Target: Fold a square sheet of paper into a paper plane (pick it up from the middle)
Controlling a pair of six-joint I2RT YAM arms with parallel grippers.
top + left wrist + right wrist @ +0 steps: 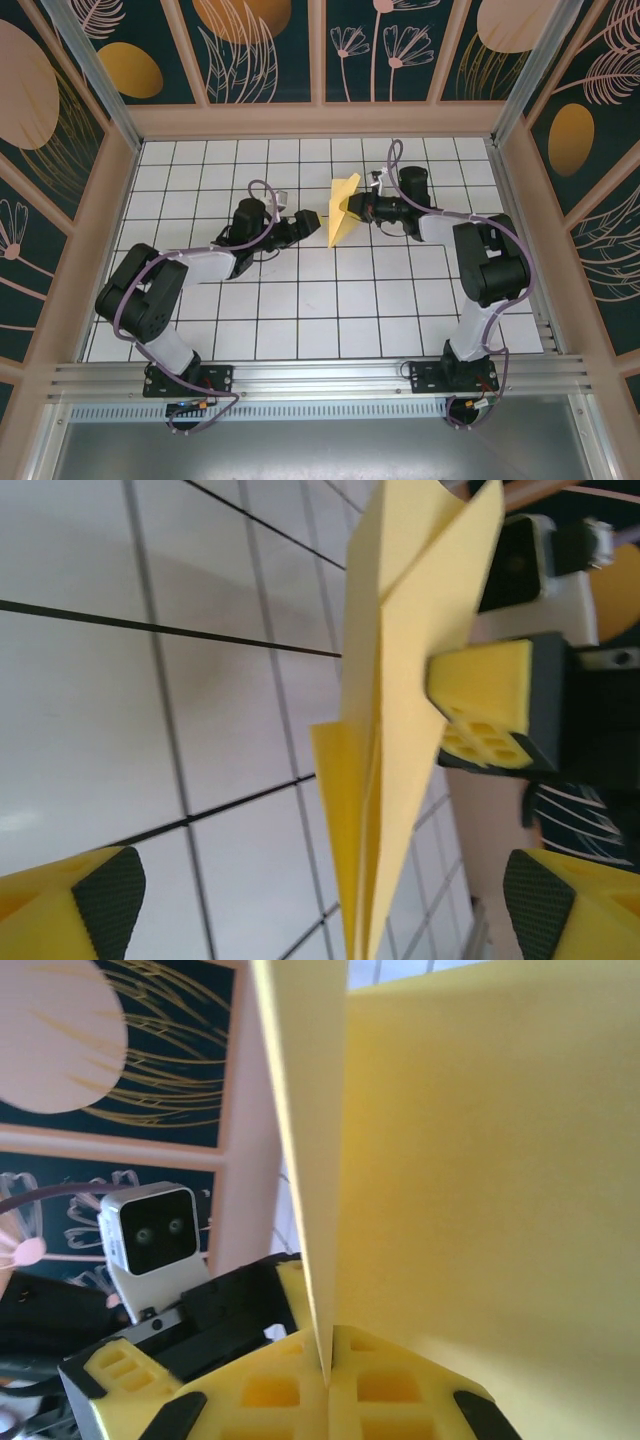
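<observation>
The paper plane (343,208) is a slim yellow dart of thin, matte paper with sharp folds. It stands upright over the far middle of the white tiled desk (300,310). The right claw (360,208) is pressed together on its fold, and the right wrist view shows the yellow pads (260,1390) meeting at the paper's edge. The left claw (312,222) is spread wide just beside it. Its own wrist view shows the layered flaps between the fingers (105,900), not touched by them.

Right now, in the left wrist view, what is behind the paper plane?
The right gripper, shut on the paper plane: one yellow finger shows, its wrist camera above. The paper hides the other finger.
</observation>
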